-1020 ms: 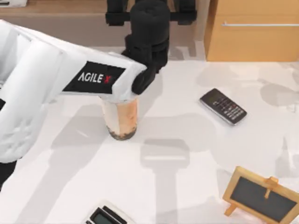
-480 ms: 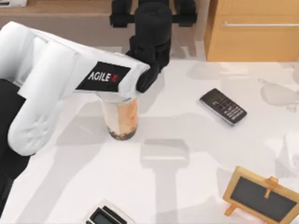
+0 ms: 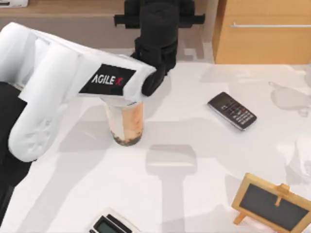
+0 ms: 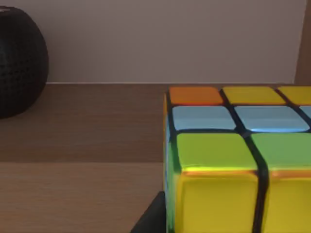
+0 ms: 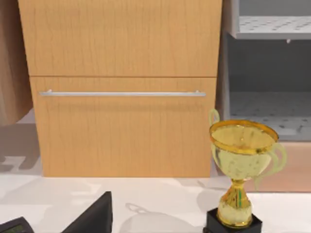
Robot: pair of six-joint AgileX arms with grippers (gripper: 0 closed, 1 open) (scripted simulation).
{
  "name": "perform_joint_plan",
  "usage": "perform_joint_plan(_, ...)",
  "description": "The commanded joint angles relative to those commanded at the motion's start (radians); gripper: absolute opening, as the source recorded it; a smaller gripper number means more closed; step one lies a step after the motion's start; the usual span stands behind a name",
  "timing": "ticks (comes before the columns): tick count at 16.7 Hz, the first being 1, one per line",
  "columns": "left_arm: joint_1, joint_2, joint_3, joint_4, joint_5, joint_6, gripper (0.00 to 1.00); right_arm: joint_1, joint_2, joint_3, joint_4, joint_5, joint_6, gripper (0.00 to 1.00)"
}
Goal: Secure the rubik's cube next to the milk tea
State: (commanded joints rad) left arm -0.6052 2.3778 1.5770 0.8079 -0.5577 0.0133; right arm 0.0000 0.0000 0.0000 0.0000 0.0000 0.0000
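Note:
The rubik's cube (image 4: 233,160) is very close in the left wrist view, with yellow, green, blue and orange squares, on a brown wooden ledge. A dark part of my left gripper (image 4: 150,221) lies against the cube's side. From above, my left arm reaches over the milk tea (image 3: 125,124) to the table's back edge, where the black left gripper (image 3: 158,19) covers the cube. The milk tea stands upright on the white table, its top under the arm. A dark part of my right gripper (image 5: 92,218) sits at the lower left of the right wrist view, facing the cabinet.
A black calculator (image 3: 232,110) lies right of the cup. A small wood-framed chalkboard (image 3: 272,201) stands at front right and a calculator (image 3: 109,224) at the front edge. A wooden cabinet (image 3: 262,34) is back right, with a gold trophy (image 5: 240,170). A black ball (image 4: 19,63) sits on the ledge.
My left arm has shifted right and a little toward the back ledge, mostly in the first half second. The milk tea and the other objects have stayed put.

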Motion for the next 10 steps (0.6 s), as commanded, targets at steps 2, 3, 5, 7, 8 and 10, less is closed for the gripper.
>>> perform_joint_plan(2,0.0,0.0,0.0,0.0,0.0,0.0,0.17,0.0,0.0,0.0,0.0,0.0,0.0,1.0)
perform_joint_plan(3,0.0,0.0,0.0,0.0,0.0,0.0,0.1,0.0,0.0,0.0,0.0,0.0,0.0,1.0)
perform_joint_plan(5,0.0,0.0,0.0,0.0,0.0,0.0,0.0,0.0,0.0,0.0,0.0,0.0,0.0,1.0)
perform_joint_plan(7,0.0,0.0,0.0,0.0,0.0,0.0,0.0,0.0,0.0,0.0,0.0,0.0,0.0,1.0)
perform_joint_plan(8,0.0,0.0,0.0,0.0,0.0,0.0,0.0,0.0,0.0,0.0,0.0,0.0,0.0,1.0)
perform_joint_plan(10,0.0,0.0,0.0,0.0,0.0,0.0,0.0,0.0,0.0,0.0,0.0,0.0,0.0,1.0)
